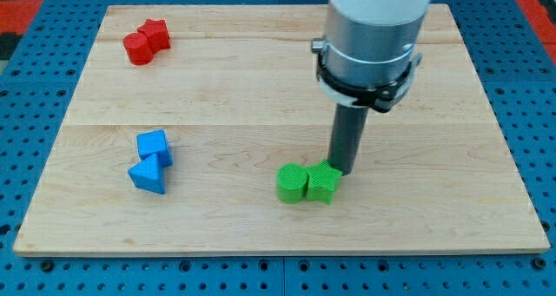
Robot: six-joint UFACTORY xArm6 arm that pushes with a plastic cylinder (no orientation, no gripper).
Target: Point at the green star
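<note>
Green star (321, 185) — touching my tip (340, 171)

My tip (341, 171) touches the green star (322, 183).

On the worktop (261, 96), my tip (340, 171) touches the green star (322, 184) from above-right, the green cylinder (292, 184) touching its left, blue blocks (151, 161) farther left, red blocks (145, 42) toward top-left.

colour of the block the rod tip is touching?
Green: my tip sits at the green star, beside the green cylinder. Only the camera view shows it.
</note>
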